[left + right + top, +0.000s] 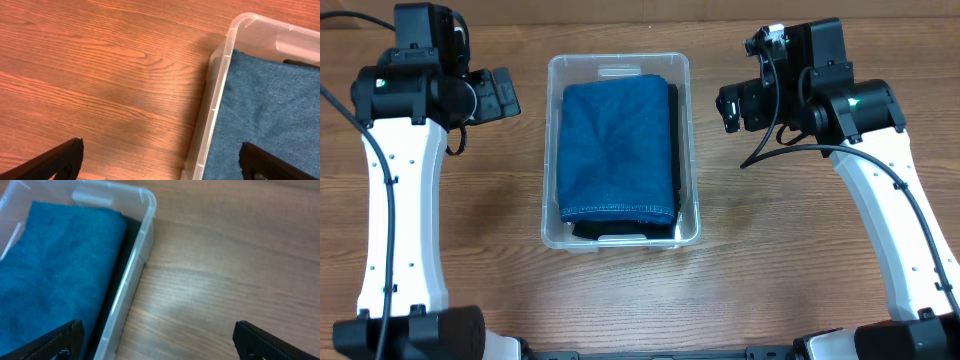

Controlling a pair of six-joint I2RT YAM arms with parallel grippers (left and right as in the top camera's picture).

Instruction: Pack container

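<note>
The clear plastic container (553,150) stands at the table's middle. A folded blue cloth (618,150) lies on top inside it, over a black cloth (672,130) that shows at the right and front. My left gripper (505,95) hangs open and empty above the table left of the container; its wrist view shows the container's rim (212,105) and the blue cloth (265,110) between its fingers (160,160). My right gripper (730,108) hangs open and empty to the right; its wrist view shows the container's corner (135,265), blue cloth (55,275) and its fingers (157,340).
Bare wooden tabletop (770,260) surrounds the container on all sides. The white arm links run down both sides toward the front edge.
</note>
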